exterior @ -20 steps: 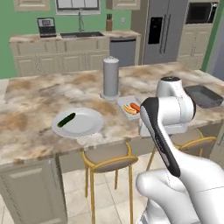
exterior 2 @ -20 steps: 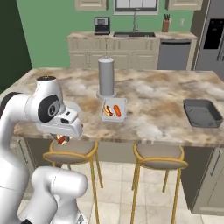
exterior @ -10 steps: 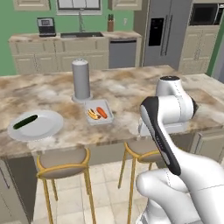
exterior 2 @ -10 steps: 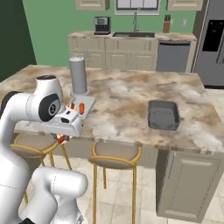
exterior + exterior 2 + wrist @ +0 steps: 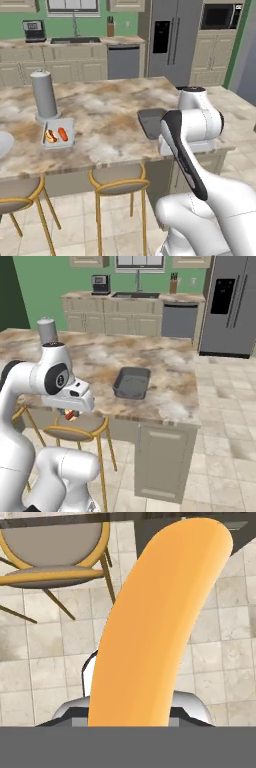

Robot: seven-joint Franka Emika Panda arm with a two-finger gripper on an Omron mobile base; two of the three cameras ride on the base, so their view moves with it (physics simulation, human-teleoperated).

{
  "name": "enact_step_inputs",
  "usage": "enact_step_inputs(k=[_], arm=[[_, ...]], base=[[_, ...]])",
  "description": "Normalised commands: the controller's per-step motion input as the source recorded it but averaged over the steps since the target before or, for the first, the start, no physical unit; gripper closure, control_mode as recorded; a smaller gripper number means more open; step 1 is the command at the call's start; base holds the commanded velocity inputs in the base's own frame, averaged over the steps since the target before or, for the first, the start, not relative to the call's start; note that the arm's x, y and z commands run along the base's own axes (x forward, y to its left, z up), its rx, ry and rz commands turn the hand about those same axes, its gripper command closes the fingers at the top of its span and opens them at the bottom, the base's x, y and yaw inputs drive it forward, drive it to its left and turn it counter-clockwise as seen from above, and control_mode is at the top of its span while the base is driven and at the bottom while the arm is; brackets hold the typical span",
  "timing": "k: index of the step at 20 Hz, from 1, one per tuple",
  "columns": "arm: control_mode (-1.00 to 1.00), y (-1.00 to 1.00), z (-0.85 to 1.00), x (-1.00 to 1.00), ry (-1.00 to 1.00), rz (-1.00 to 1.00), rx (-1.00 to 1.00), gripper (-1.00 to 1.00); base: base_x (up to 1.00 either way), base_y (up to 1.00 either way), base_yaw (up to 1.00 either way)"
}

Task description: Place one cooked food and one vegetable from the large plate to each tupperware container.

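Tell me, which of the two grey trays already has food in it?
The lighter tray beside the tall grey canister holds a hot dog and a carrot; the darker tray holds nothing.

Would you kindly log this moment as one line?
gripper: shut on hot dog | lighter tray: hot dog, carrot | darker tray: empty

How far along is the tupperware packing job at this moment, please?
Done: the lighter tray holds a hot dog and the carrot. In hand: the gripper carries the second hot dog. Left: the darker tray is empty, needing that hot dog plus a vegetable.
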Motion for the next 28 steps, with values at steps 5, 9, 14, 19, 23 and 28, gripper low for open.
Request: enact_step_inputs(k=[5,9,14,19,23,28], arm=[[1.0,0.0,0.0,0.0,0.0,0.0,0.0,1.0],[1.0,0.0,0.0,0.0,0.0,0.0,0.0,1.0],[1.0,0.0,0.0,0.0,0.0,0.0,0.0,1.0],[1.0,0.0,0.0,0.0,0.0,0.0,0.0,1.0],[1.0,0.0,0.0,0.0,0.0,0.0,0.0,1.0],[1.0,0.0,0.0,0.0,0.0,0.0,0.0,1.0]], base=[[0.37,-0.43,0.07],[0.88,-0.59,0.09],[0.68,-0.4,0.06],[0.52,0.09,0.0],[0.44,0.17,0.0],[0.28,0.01,0.0]])
